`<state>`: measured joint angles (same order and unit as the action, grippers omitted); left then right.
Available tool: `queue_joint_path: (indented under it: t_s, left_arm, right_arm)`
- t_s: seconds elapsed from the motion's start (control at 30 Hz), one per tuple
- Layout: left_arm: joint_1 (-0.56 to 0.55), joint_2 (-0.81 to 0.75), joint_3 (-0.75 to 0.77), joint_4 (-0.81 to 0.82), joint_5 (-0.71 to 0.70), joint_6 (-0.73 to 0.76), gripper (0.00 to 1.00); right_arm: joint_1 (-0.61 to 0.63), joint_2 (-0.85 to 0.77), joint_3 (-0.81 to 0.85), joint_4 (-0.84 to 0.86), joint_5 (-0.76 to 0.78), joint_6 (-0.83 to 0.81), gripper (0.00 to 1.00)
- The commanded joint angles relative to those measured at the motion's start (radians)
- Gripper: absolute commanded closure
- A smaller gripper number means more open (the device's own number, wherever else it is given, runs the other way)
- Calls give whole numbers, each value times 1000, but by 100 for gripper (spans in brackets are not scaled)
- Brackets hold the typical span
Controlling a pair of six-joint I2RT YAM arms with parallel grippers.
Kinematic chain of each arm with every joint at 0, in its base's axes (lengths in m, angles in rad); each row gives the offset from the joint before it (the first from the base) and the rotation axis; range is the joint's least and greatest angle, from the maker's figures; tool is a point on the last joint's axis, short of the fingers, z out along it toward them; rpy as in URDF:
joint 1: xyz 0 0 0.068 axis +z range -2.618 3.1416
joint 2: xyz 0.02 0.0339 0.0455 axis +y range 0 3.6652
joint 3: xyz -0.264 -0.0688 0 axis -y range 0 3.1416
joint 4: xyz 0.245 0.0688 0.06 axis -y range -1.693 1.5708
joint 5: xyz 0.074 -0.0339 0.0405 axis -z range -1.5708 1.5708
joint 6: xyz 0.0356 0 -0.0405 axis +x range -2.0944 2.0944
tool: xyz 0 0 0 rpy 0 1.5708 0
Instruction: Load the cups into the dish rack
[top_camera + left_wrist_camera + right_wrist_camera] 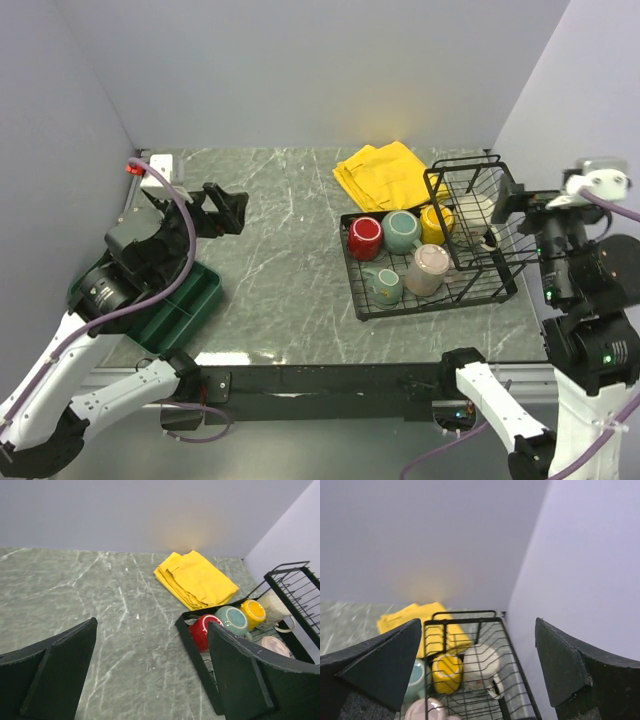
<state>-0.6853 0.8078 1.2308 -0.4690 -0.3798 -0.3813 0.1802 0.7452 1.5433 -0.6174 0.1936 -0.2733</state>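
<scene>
The black wire dish rack (358, 292) stands at the right of the table with all six cups in it. The red mug (364, 237), grey-teal mug (401, 231), yellow mug (435, 224), beige-pink mug (429, 268) and small teal cup (384, 285) sit upside down on the flat part. The cream mug (474, 213) lies under the raised basket (470, 180). My left gripper (228, 208) is open and empty at the far left. My right gripper (508, 205) is open and empty, just right of the basket. In the right wrist view the cream mug (480, 666) and yellow mug (446, 672) show below.
A folded yellow cloth (385, 172) lies behind the rack. A dark green compartmented tray (190, 300) sits at the near left under my left arm. A white box (160, 170) is on my left arm's wrist. Grey walls close in on three sides.
</scene>
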Motion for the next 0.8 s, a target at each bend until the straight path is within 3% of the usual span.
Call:
queue_joint_path:
  t_s: [0.0,0.17,0.77]
  left_arm:
    - [6,-36,50,-45,-62,12,4]
    - [6,-64,41,-62,-51,6,4]
    - [6,-104,13,-62,-50,2,4]
  right_arm:
    - [-53,-36,-34,90,156,71,0]
    - [-99,-79,-98,133,233,69,0]
    - [-163,-75,-107,133,179,102,0]
